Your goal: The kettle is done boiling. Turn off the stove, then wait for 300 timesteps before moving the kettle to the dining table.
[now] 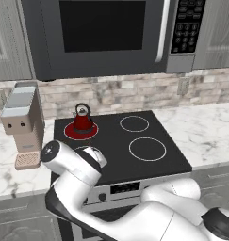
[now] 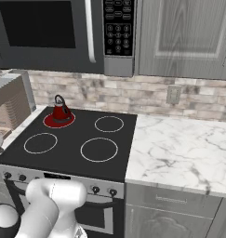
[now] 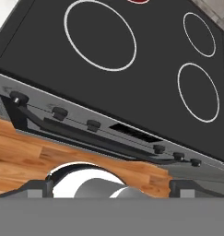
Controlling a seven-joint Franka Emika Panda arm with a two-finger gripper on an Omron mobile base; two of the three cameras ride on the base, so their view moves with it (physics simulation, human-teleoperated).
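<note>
The kettle (image 1: pixel 82 118) is small, red and conical with a dark looped handle, and it sits upright on the rear left burner (image 1: pixel 81 131) of the stove (image 1: pixel 149 162), which glows red under it. In the left base view that is a little left of centre; in the right base view the kettle (image 2: pixel 60 111) is in the left half of the frame, at mid height, again on the red glowing ring. The other three burners are plain white outlines on black glass.

Along the stove's silver front panel runs a row of small dark knobs (image 3: pixel 60 113); in the hand view they slant from the left edge down toward the lower right, with a dark display strip between them and the oven door handle just below. Wood flooring shows under that in the same view.

The gripper (image 3: pixel 111 189) is at the bottom of the hand view, its two dark finger tips (image 3: pixel 36 188) set wide apart at the lower left and lower right with nothing between them. It is in front of the stove panel, not touching any knob.

A beige coffee machine (image 1: pixel 22 123) stands on the marble counter (image 1: pixel 205 134) at the left of the left base view, beside the stove. A dark microwave (image 1: pixel 111 33) with a keypad hangs across the top of the frame, above a stone tile backsplash.
</note>
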